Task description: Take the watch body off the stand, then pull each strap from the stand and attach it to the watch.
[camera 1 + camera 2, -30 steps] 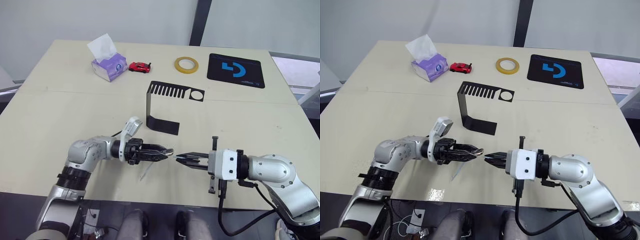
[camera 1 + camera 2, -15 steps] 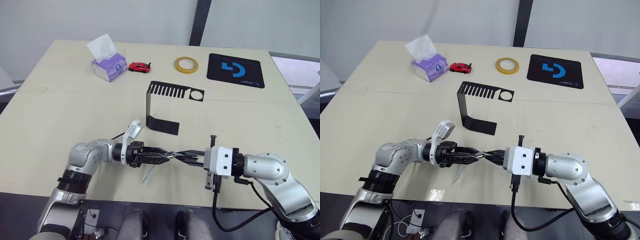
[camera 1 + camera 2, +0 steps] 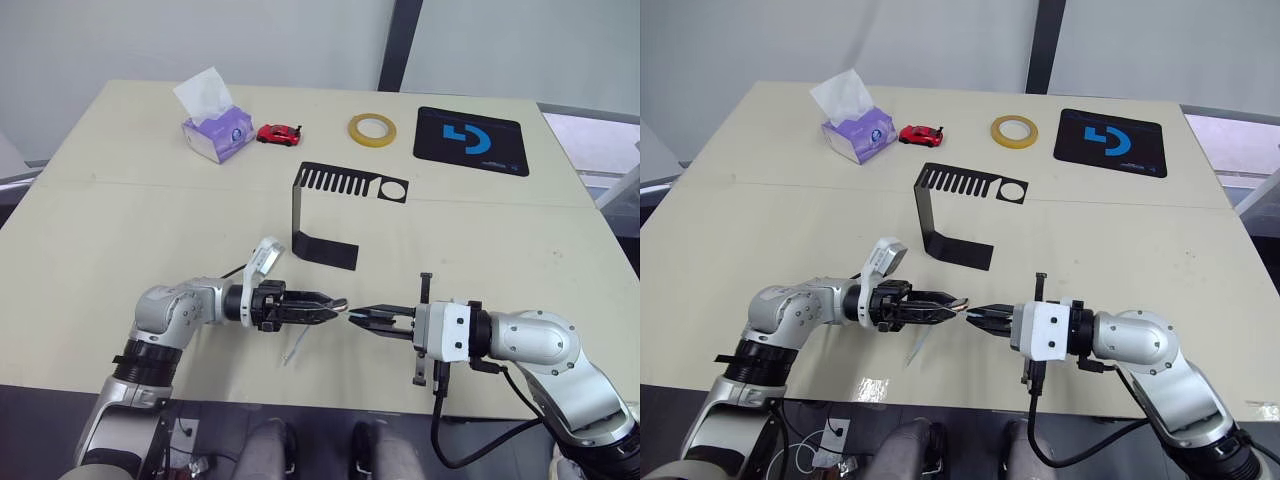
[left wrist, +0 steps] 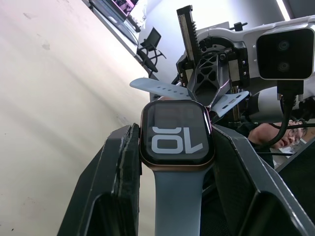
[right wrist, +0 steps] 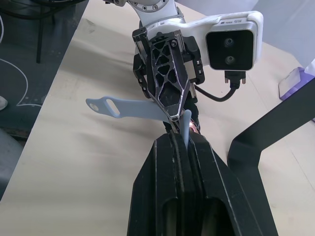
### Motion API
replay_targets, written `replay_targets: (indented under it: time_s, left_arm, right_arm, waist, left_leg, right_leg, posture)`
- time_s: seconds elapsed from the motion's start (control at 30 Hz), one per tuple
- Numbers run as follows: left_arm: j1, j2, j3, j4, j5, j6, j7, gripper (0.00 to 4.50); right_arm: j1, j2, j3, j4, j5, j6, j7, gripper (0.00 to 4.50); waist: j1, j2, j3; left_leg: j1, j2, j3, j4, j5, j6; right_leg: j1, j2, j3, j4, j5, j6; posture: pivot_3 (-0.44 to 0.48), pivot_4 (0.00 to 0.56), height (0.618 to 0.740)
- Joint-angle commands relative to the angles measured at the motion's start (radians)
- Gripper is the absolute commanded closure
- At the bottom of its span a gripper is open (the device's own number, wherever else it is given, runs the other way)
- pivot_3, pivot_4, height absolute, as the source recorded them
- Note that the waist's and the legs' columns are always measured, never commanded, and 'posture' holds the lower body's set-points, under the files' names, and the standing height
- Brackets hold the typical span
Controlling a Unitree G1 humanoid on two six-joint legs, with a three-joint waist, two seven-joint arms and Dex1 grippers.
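Two claws meet tip to tip low over the bench (image 3: pixel 480 250). My left claw (image 3: pixel 336 306) clamps the watch body (image 4: pixel 177 136), one strap (image 4: pixel 176 202) already fitted. My right claw (image 3: pixel 357 318), pinched on the second strap (image 5: pixel 184 129), must push leftward along that shared axis.

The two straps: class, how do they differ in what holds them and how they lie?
The first strap is joined to the watch body, clamped in the left gripper; the second strap is pinched alone in the right gripper. The first strap hangs below the left gripper; the second strap lies crosswise beyond the watch body's free edge. Both are pale blue-grey and off the stand.
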Motion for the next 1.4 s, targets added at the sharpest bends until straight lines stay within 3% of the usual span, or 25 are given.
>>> replay_targets:
  time_s: [0.03, 1.4]
  left_arm:
    - [0.006, -0.002, 0.007, -0.033, -0.028, 0.005, -0.006, 2.81]
    - [0.017, -0.014, 0.004, -0.047, -0.025, 0.000, 0.001, 2.81]
  right_arm:
    - [-0.002, 0.001, -0.016, -0.009, 0.005, -0.008, -0.005, 4.50]
    - [0.002, 0.012, -0.004, 0.024, -0.034, -0.012, -0.018, 4.50]
  waist:
    - [0.000, 0.000, 0.000]
    - [0.000, 0.000, 0.000]
  left_leg:
    - [0.000, 0.000, 0.000, 0.000, 0.000, 0.000]
    - [0.000, 0.000, 0.000, 0.000, 0.000, 0.000]
  right_leg:
    - [0.000, 0.000, 0.000, 0.000, 0.000, 0.000]
    - [0.000, 0.000, 0.000, 0.000, 0.000, 0.000]
  posture:
    - [0.000, 0.150, 0.740]
    - [0.000, 0.150, 0.740]
